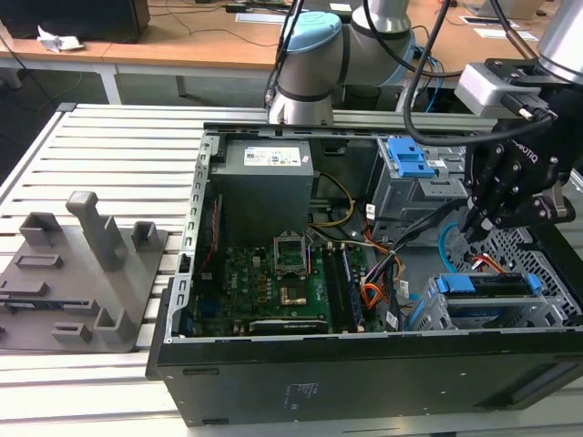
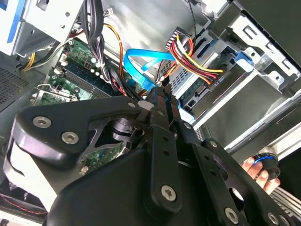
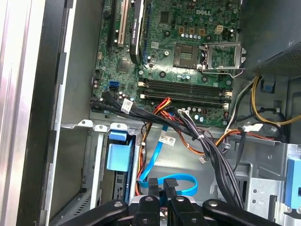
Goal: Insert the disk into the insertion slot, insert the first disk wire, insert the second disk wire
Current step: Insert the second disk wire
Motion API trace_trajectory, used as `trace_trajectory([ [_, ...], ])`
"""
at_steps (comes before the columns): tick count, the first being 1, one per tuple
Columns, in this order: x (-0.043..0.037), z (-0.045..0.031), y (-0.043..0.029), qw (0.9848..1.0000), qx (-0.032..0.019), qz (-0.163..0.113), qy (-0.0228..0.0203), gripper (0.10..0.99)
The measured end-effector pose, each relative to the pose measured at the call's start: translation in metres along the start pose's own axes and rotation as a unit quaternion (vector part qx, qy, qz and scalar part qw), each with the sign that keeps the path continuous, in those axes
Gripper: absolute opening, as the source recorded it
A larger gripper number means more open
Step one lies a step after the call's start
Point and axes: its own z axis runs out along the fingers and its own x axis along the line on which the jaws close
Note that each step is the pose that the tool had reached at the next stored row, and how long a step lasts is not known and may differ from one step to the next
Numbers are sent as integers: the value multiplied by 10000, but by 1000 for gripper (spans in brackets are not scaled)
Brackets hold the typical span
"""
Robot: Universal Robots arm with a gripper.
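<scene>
Disk (image 1: 483, 284) seated in the insertion slot (image 1: 537, 309) at about 4 o'clock in the exterior view; gripper (image 3: 160, 188), fingers pinched on the second disk wire (image 3: 181, 184), apparently mid-step, needing its connector aligned with the drive's port.

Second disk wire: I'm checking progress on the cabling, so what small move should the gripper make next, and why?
Probably ease the gripper down toward the back edge of the disk. The disk already sits in the insertion slot, and in the first wrist view the gripper looks closed on the second disk wire near its end, which hangs free above the cage rather than plugged in.
</scene>
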Motion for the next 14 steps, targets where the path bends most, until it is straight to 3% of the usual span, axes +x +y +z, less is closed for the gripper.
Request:
trace_trajectory([
  [7,5,3,-1,10000,-1,39,-2,161],
  [8,6,7,-1,10000,0,43,-17,161],
  [14,4,37,-3,9991,-6,431,-52,161],
])
